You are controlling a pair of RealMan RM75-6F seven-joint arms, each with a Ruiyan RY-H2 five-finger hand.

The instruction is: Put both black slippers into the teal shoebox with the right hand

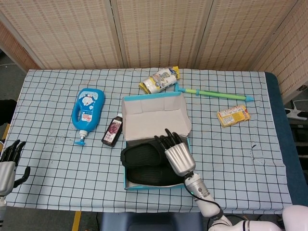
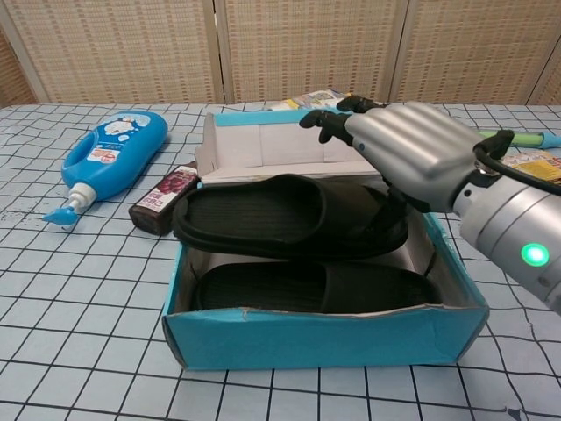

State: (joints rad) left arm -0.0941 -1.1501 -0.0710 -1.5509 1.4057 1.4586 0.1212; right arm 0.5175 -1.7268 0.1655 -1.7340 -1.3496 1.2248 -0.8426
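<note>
Silver right hand (image 2: 412,149): poised over the right end of the upper slipper, fingers spread forward; whether anything under the palm pinches the slipper is hidden, so I cannot tell if it holds it.
Upper black slipper (image 2: 280,215): one, tilted, its left end riding over the box's left wall, likely not yet seated.
Lower black slipper (image 2: 307,288): one, flat on the box floor, already home.
Teal shoebox (image 2: 324,338): one, mid-bench, lid flap standing open at the far side for access.
Left hand (image 1: 8,161): idle at the near-left bench edge, fingers apart, holding nothing.
Bench clutter: one blue bottle (image 1: 87,109), one dark small bottle (image 1: 113,130), one snack bag (image 1: 159,79), one green stick (image 1: 219,94), one yellow packet (image 1: 233,115).
</note>
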